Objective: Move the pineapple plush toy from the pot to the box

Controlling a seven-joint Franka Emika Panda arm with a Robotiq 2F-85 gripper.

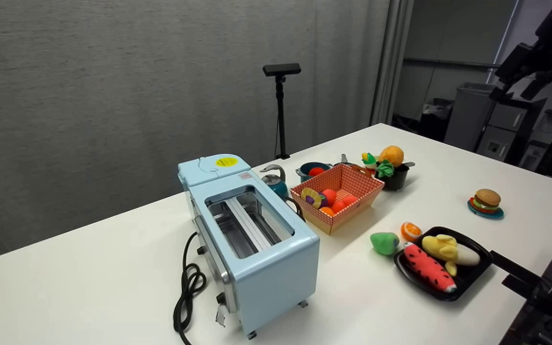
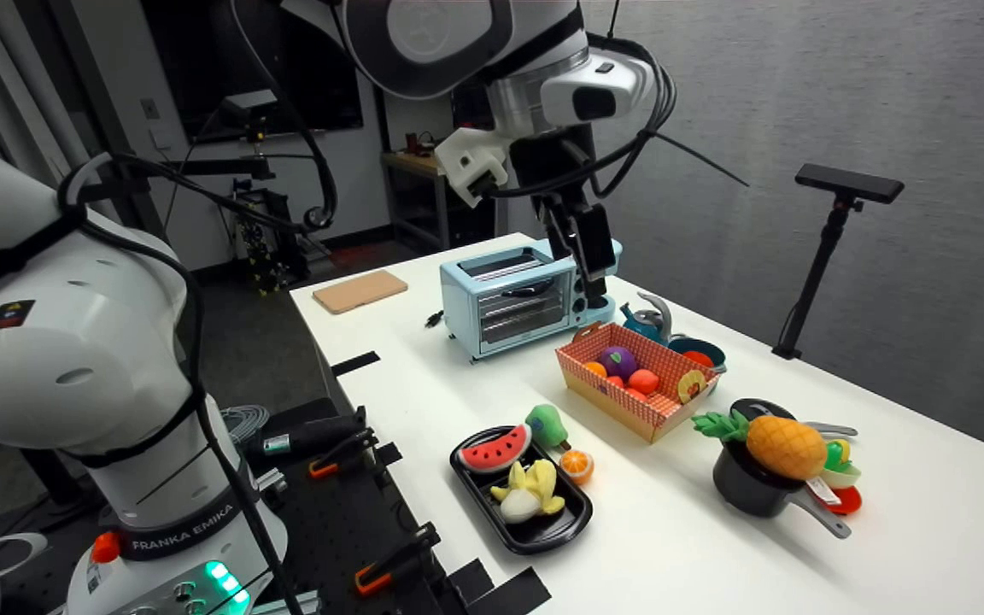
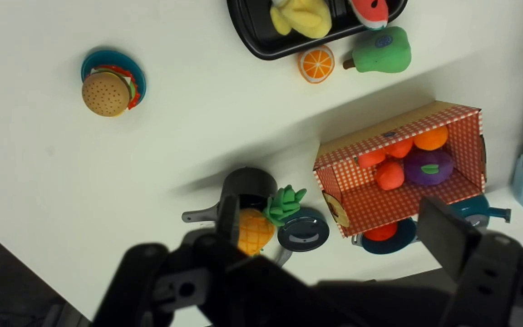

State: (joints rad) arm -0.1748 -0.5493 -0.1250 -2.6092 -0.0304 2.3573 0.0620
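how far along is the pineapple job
Done: none of the transfer; the yellow-orange plush pineapple lies atop the small round black pot. In hand: nothing; the black two-fingered gripper is open and empty. Left: the whole move to the red-checked rectangular box, apart from the pot.

On the white table [image 2: 654, 534] stand a light-blue toaster [image 2: 511, 309], checkered box [image 2: 607, 401], dark pot [image 2: 750, 489] and black tray [image 2: 536, 531].

arm [image 2: 73, 350] reaching out high | wrist [image 2: 530, 102] angled downward | fingers [image 3: 447, 236] parted wide in wrist view, pointing down
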